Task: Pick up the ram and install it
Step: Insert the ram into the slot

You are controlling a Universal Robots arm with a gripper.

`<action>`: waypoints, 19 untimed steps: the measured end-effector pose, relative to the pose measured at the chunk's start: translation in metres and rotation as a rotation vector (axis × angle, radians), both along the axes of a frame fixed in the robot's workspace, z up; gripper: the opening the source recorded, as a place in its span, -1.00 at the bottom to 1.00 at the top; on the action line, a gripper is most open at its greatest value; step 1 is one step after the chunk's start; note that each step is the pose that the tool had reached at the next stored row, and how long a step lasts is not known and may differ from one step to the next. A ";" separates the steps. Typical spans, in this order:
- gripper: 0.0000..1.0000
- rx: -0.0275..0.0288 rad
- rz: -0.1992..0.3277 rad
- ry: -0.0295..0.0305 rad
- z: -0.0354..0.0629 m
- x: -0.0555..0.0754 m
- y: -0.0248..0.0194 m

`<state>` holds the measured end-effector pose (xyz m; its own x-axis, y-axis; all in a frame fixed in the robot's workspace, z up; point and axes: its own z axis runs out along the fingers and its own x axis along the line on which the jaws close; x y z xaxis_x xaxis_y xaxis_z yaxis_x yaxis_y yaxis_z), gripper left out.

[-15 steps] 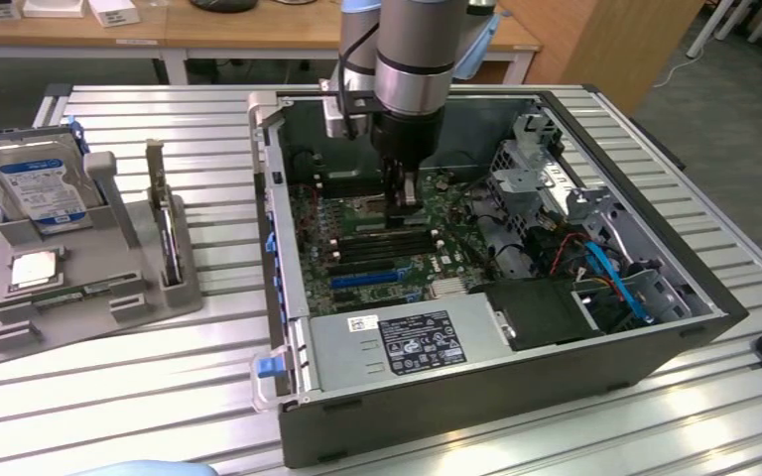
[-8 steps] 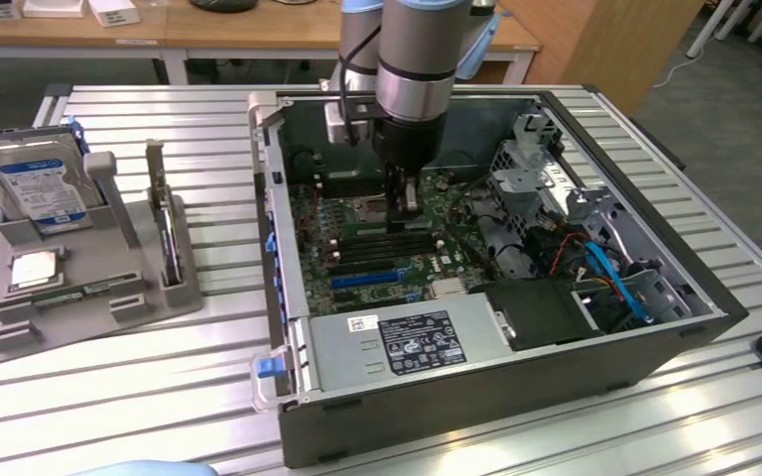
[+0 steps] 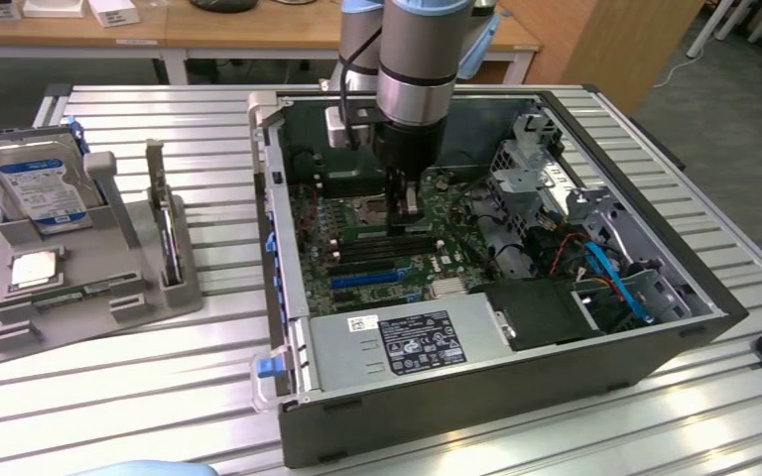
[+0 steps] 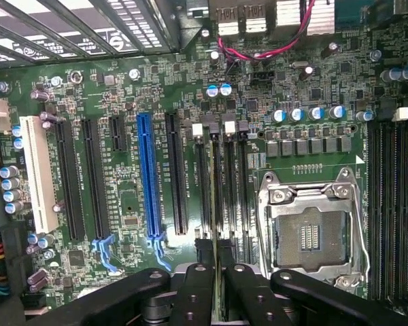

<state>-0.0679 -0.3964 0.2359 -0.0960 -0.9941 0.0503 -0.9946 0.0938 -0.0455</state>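
Nearest in the exterior view, the computer case point(image 3: 487, 397) lies on its side with the open face up. Its dark front wall and the power supply point(image 3: 408, 342) close off the near edge. Behind them the motherboard point(image 4: 122, 204) lies flat, with free space above it. Drive cages and cables crowd the exterior view's right, and the case wall bounds the left.

The gripper point(image 4: 221, 257) reaches down through the opening. Its black fingers point(image 4: 202, 275) are closed on the ram point(image 4: 222, 246), a thin board seen edge-on. The ram stands above the black memory slots point(image 4: 217, 183), just beside the empty CPU socket point(image 4: 311, 234). Whether it touches a slot cannot be told.

On the board are one blue expansion slot point(image 4: 145, 173), one white slot point(image 4: 37, 173) and one socket.

The case rests on a slatted metal table point(image 3: 156, 407). To the exterior view's left, a grey holder point(image 3: 156, 293) carries one hard drive point(image 3: 37, 183) and one silver chip point(image 3: 35, 268). Farther back stand wooden desks point(image 3: 222, 35) on a dark floor.
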 end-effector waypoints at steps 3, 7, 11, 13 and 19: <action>-0.73 0.0003 0.000 -0.0001 -0.0003 0.000 0.0000; -0.73 0.0003 0.004 -0.0011 -0.0010 0.000 0.0000; -0.73 0.0004 0.011 -0.0018 -0.0019 0.000 -0.0001; -0.73 0.0003 0.014 -0.0021 -0.0023 0.000 -0.0002; -0.73 0.0003 0.019 -0.0031 -0.0031 0.000 -0.0005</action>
<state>-0.0679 -0.3969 0.2328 -0.0775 -0.9958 0.0498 -0.9960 0.0751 -0.0486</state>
